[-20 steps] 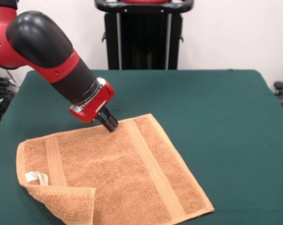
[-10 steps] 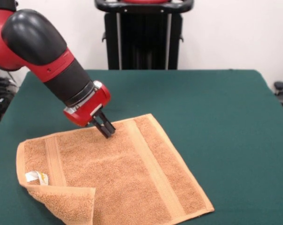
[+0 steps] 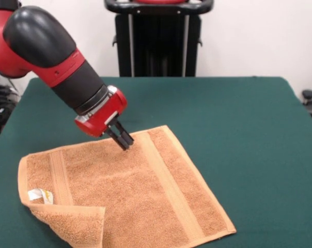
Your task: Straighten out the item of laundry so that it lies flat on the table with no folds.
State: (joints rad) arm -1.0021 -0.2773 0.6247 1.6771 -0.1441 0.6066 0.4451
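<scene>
The gripper [image 3: 127,144] hangs tilted at the end of the red and black arm [image 3: 68,72], its dark fingertips pressed close together with no gap I can make out between them, and nothing caught in them. The tips show against the towel [image 3: 130,196], just inside its far edge and beside the wide woven band [image 3: 166,186] that runs away from the gripper toward the near right corner. Whether the tips actually touch the terry or hover above it, I cannot tell.

Nearly all of the towel spreads out in front of the gripper, toward the viewer, lying flat on the green table [image 3: 249,129]. A second, narrower band [image 3: 60,178] runs across the cloth off to the gripper's left side as seen from here. Farther that way and nearer the viewer, well apart from the gripper, one corner [image 3: 76,222] is turned over onto the towel, making a triangular flap. The small white tag [image 3: 40,195] with yellow print lies just beside that fold, at the towel's left edge. The corner closest to the gripper lies flat, just to its right.
</scene>
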